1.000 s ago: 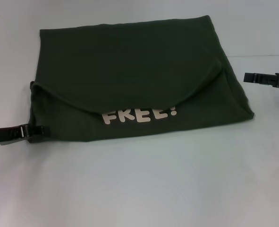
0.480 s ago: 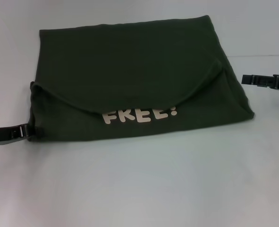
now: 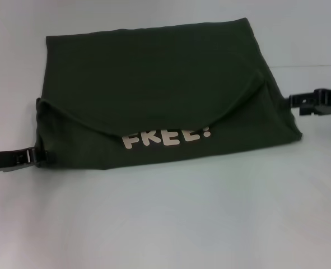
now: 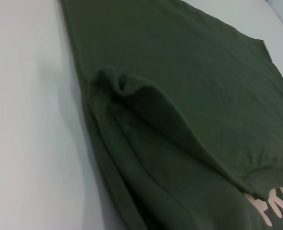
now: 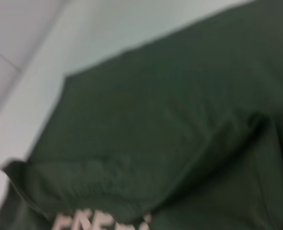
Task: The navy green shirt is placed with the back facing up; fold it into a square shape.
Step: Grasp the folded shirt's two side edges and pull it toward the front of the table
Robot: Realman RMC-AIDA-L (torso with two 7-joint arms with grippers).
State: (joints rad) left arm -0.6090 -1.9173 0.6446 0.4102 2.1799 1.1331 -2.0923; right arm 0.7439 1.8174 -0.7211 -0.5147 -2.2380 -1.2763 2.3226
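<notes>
Navy-green shirt (image 3: 154, 89) lies folded on the table (image 3: 165, 224), long axis left-right, lettering toward the robot; left gripper (image 3: 37, 156) and right gripper (image 3: 293, 101) touch its ends, grip unclear.

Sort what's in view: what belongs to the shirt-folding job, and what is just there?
Job:
- navy green shirt, partly folded, "FREE!" print showing
- left gripper at its left edge
- right gripper at its right edge

Just there:
- white table
</notes>
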